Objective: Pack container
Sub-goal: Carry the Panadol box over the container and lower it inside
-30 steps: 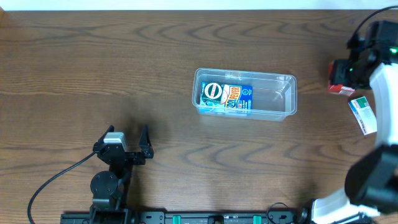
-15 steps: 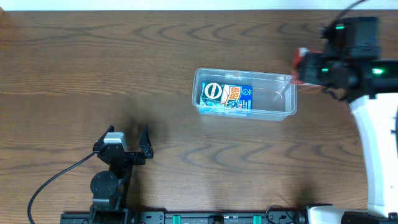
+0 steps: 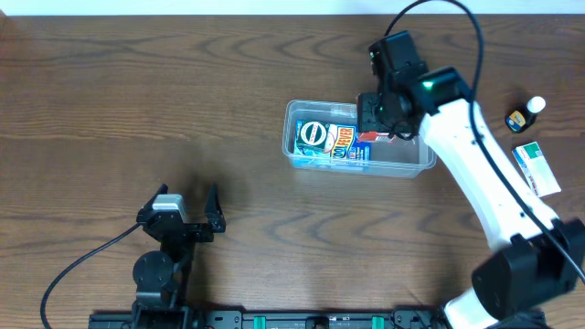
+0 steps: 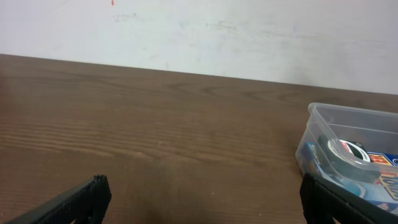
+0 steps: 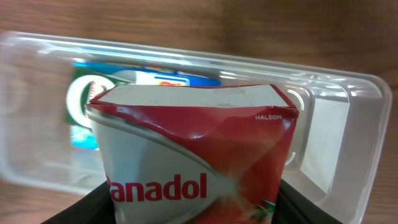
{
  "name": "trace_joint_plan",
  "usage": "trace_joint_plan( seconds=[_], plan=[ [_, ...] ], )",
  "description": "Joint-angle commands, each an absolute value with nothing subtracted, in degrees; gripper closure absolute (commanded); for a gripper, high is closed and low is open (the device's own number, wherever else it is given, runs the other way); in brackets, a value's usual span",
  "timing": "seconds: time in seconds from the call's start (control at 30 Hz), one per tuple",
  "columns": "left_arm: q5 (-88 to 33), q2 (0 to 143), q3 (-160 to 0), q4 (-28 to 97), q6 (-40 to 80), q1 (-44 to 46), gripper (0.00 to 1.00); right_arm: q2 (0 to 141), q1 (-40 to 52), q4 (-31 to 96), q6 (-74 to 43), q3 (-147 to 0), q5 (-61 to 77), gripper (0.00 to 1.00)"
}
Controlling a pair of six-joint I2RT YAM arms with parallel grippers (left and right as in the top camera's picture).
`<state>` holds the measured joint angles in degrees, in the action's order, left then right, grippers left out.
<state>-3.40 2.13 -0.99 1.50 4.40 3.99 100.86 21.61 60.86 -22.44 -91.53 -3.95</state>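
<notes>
The clear container (image 3: 413,148) stands mid-table; it also shows in the left wrist view (image 4: 348,115) and the right wrist view (image 5: 351,90). Inside it lies a green, white and blue box (image 3: 345,144). My right gripper (image 3: 375,119) hovers over the container's middle, shut on a red and white Panadol box (image 5: 193,149), which peeks out below the gripper (image 3: 367,139). The box fills the gap between the black fingers of that gripper (image 5: 194,205). My left gripper (image 3: 187,195) rests near the front left, wide open and empty (image 4: 205,202), well away from the container.
A small dark bottle with a white cap (image 3: 527,112) and a blue and white box (image 3: 537,170) lie on the table at the far right. A cable runs from the left gripper toward the front left corner.
My right arm has swung left from the table's right edge, carrying the red box to above the container. The left arm has not moved.
</notes>
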Motion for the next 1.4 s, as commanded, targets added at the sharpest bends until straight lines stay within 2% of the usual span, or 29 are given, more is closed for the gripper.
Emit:
trace_joint_plan(
  seconds=[0.0, 0.6, 1.17, 1.37],
  plan=[
    [-2.9, 2.1, -0.2, 3.8, 3.7, 4.3, 0.02, 103.0, 21.1, 61.5, -23.8, -92.0, -6.5, 0.41],
    [-2.9, 2.1, -0.2, 3.8, 3.6, 4.3, 0.02, 107.0, 17.8, 61.8, -23.8, -87.4, -7.7, 0.35],
    [-3.0, 2.1, -0.2, 3.8, 3.7, 4.3, 0.02, 107.0, 16.9, 48.1, -23.8, -76.0, -7.5, 0.37],
    [-3.0, 2.1, -0.2, 3.8, 3.6, 4.3, 0.02, 107.0, 16.8, 47.0, -23.8, -74.7, -7.5, 0.37]
  ],
)
